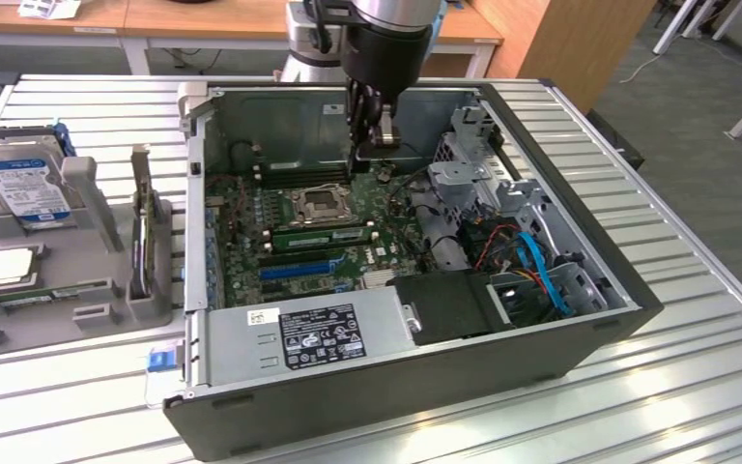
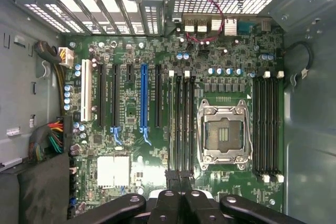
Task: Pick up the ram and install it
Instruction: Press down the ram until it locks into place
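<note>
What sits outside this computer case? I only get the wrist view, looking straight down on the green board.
Observer: The case lies open on a slatted metal table.
Operator: Is anything beside it?
Observer: Yes. On the exterior view's left, a grey stand holds a hard drive with a blue label and a square silver chip.
Operator: And where is the ram?
Observer: From the side I see a green stick, likely the ram, standing in a slot beside the socket. The shut gripper hangs near its end on the exterior view's right.
</note>
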{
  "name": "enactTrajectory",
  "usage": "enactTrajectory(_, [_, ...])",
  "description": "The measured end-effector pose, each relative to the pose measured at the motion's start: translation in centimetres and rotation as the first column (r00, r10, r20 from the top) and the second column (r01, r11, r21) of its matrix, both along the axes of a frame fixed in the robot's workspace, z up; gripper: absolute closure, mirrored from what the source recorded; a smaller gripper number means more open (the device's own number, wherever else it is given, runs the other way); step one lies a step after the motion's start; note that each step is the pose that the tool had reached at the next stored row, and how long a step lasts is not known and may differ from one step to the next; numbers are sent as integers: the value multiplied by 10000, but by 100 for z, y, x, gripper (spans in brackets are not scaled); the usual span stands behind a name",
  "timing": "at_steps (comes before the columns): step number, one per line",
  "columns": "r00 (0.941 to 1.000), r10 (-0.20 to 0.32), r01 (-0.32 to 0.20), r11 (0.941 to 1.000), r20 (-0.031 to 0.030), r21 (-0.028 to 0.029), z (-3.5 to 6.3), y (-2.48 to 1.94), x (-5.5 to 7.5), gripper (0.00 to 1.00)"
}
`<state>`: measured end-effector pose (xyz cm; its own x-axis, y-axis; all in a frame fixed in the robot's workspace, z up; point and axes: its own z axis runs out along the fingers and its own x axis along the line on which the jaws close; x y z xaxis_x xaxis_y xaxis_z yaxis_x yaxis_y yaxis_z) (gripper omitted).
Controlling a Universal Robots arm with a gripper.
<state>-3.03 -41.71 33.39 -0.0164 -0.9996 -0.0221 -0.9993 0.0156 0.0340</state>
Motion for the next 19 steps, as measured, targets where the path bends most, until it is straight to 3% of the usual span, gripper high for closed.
enactTrajectory(14, [10000, 0, 0, 10000, 0, 7, 0, 0, 212, 90])
enactTrajectory(19, [10000, -1, 1, 10000, 0, 8, 0, 0, 230, 90])
